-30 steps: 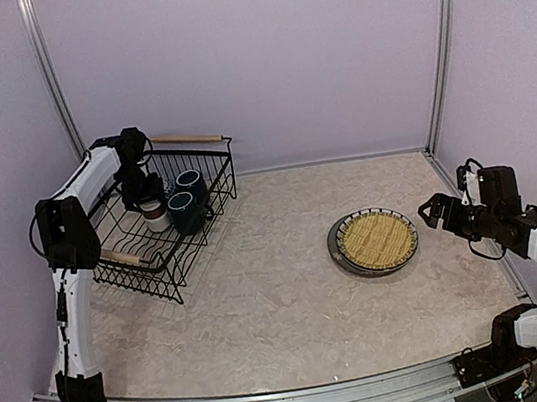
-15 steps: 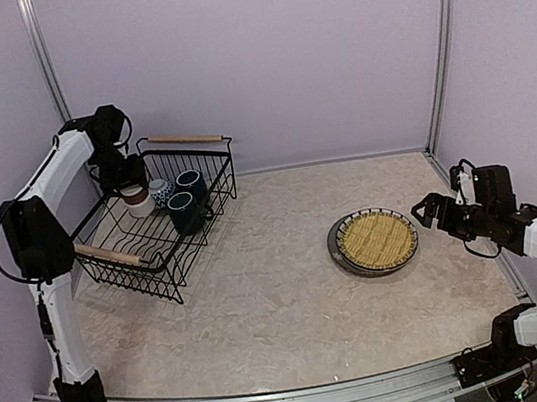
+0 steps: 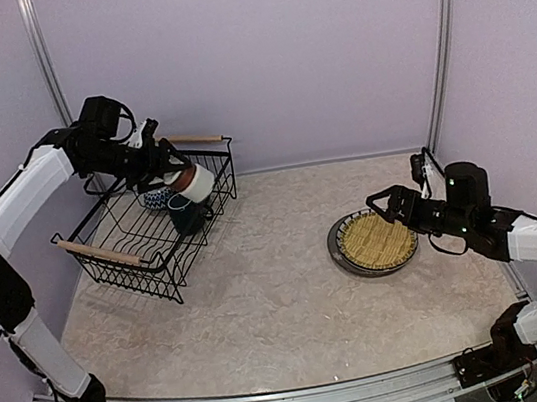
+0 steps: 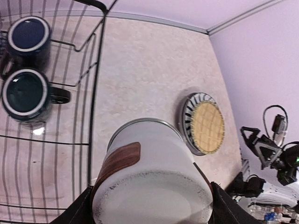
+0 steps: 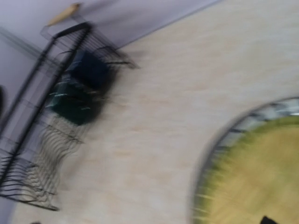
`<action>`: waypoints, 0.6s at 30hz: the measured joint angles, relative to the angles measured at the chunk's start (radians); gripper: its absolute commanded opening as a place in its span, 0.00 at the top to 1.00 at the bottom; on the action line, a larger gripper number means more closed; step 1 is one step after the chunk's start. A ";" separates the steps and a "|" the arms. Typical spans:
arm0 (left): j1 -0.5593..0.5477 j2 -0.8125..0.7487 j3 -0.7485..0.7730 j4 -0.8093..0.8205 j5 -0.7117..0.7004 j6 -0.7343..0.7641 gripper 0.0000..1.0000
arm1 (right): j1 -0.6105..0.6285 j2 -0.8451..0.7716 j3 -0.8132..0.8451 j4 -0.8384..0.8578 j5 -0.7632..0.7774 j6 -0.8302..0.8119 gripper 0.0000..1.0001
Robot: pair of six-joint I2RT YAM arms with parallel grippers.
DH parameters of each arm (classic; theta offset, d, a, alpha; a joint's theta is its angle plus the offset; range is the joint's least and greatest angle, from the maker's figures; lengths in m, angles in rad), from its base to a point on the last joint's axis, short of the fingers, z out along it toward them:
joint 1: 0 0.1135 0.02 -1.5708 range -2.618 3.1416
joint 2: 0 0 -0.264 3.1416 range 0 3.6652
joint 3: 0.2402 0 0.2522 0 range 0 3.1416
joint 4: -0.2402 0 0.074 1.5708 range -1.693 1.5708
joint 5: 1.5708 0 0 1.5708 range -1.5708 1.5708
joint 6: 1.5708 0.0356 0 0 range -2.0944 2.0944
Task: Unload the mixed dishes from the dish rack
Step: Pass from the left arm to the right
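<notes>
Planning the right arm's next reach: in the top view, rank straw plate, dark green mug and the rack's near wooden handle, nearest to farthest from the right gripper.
From the right gripper:
1. straw plate, right beside it
2. dark green mug, inside the dish rack, far left
3. near wooden handle, rack's front-left edge

- Top view: bright, even, soft light, sharp throughout; only a faint shadow under the dish rack (image 3: pixel 137 236) on the worktop (image 3: pixel 282 290).
- Left wrist: wide-angle bending at edges; white cup (image 4: pixel 149 186) fills the bottom, small glint on rack wires.
- Right wrist: heavy motion blur, straw plate (image 5: pixel 261 172) smeared.
</notes>
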 measured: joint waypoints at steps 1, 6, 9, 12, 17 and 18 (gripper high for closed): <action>-0.010 -0.010 -0.033 0.031 0.045 -0.011 0.59 | 0.026 0.028 0.000 0.046 -0.001 0.018 0.00; -0.059 -0.016 -0.098 0.148 0.206 -0.071 0.64 | 0.168 0.227 0.066 0.219 -0.005 0.085 0.00; -0.082 -0.018 -0.135 0.235 0.300 -0.122 0.65 | 0.245 0.371 0.190 0.291 -0.008 0.100 0.01; -0.099 -0.018 -0.165 0.283 0.355 -0.165 0.68 | 0.290 0.468 0.287 0.364 -0.025 0.113 0.01; -0.116 -0.017 -0.188 0.337 0.405 -0.215 0.68 | 0.327 0.569 0.374 0.468 -0.062 0.136 0.01; -0.118 -0.017 -0.190 0.344 0.412 -0.221 0.68 | 0.331 0.584 0.383 0.486 -0.067 0.142 0.04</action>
